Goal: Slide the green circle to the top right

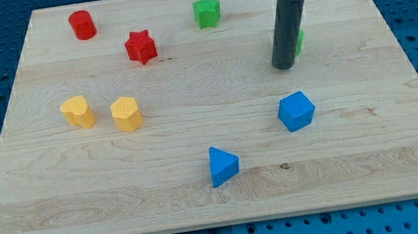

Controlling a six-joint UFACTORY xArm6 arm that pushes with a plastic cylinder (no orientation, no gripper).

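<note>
The green circle [299, 42] is mostly hidden behind my rod; only a sliver of green shows at the rod's right side, in the upper right part of the wooden board [80, 192]. My tip [284, 66] rests on the board just left of and below that sliver, touching or nearly touching the block.
A green star [207, 11] lies at top centre. A red cylinder [82, 25] and a red star [140, 47] lie top left. Two yellow blocks [77, 112] [126, 113] lie at left. A blue cube-like block [297, 110] and a blue triangle [221, 165] lie below.
</note>
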